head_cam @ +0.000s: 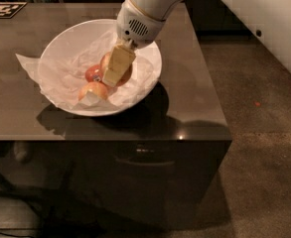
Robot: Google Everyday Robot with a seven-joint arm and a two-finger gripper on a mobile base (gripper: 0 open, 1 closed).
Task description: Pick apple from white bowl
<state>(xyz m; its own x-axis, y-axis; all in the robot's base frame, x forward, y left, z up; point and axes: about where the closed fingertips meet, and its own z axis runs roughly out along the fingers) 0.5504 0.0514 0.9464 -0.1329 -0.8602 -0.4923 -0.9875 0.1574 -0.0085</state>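
Note:
The white bowl (146, 47) stands on the dark table, lined with crumpled white paper (30, 67). My gripper (116, 69) reaches down into it from above. Its cream near finger (118, 63) lies across the front of the yellow-orange apple (127, 76), which shows on both sides of that finger. The far finger is hidden behind the apple. The gripper is shut on the apple, held just above the bowl's bottom. A deeper red apple (92, 73) and a paler pinkish-yellow apple (93, 90) lie to its left in the bowl.
The brown table (194, 93) ends at a front edge just below the bowl and a right edge near the speckled floor (259, 148). A black-and-white marker tag (4, 9) lies at the table's back left corner.

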